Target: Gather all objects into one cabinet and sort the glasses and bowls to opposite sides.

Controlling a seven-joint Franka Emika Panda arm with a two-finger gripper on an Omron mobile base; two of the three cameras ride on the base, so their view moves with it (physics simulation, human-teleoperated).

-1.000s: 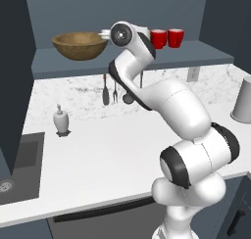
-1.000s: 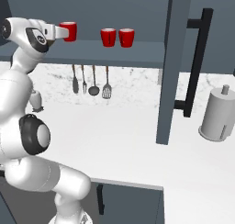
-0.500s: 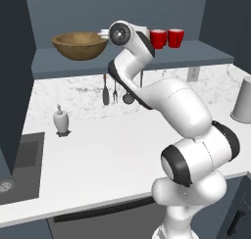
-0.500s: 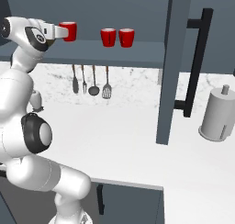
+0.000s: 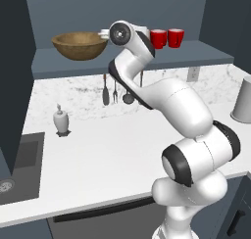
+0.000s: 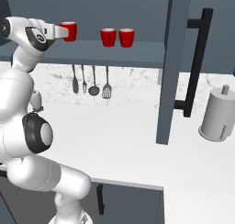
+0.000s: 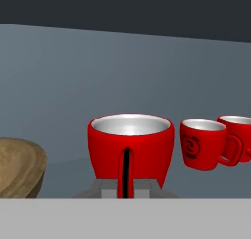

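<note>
Pincer (image 7: 125,186) fingers stand close together around the handle of a red cup (image 7: 130,150), which fills the middle of the hand view with its pale inside showing; the fingertips are cut off by the lower edge, so exactly how the grip sits is hard to make out. In the right base view the same cup (image 6: 68,31) hangs at the end of the arm, up at the cabinet shelf (image 6: 137,48), though whether it rests on the board cannot be told. In the left base view the arm's wrist hides it.

To its right two more red cups (image 7: 202,144) stand near each other on the shelf. The nearer one bears a dark round emblem, too small to read. The farther one (image 7: 238,137) is cut by the frame edge.

On the other side, the brown wooden bowl (image 5: 80,44) sits on the same shelf; the hand view catches just its rim (image 7: 19,169).

Below the shelf, four metal utensils (image 6: 91,81) hang against the marble wall. A white soap dispenser (image 5: 61,120) stands on the counter (image 5: 112,155) beside the sink (image 5: 19,164).
</note>
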